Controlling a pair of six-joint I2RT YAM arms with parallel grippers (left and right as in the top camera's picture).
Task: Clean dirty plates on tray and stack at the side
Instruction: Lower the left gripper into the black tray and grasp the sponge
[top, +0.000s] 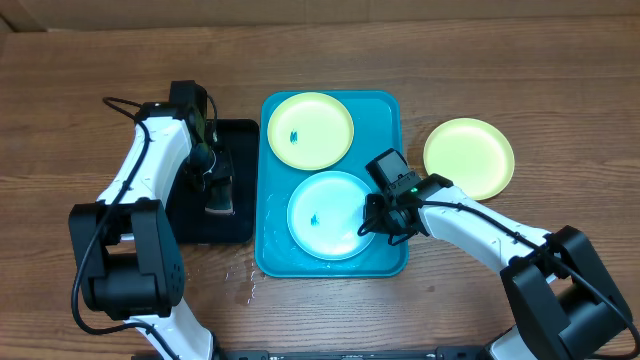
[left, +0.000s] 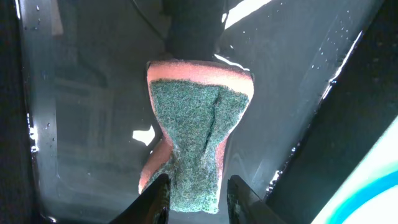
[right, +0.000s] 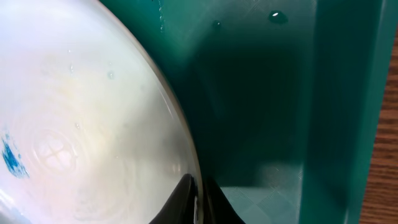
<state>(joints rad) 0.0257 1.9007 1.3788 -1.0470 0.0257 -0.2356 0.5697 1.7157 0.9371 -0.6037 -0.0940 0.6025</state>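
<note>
The cyan-blue tray holds a yellow-green plate at the back and a light cyan plate at the front. Each has a small blue smudge. A second yellow-green plate lies on the table to the right of the tray. My right gripper is shut on the cyan plate's right rim; that plate fills the left of the right wrist view. My left gripper is over the black tray, its fingers part open over the near end of a green-and-orange sponge.
The black tray stands left of the blue tray, and its floor is wet. Water drops lie on the table in front of the blue tray. The blue tray's right wall rises close beside my right gripper.
</note>
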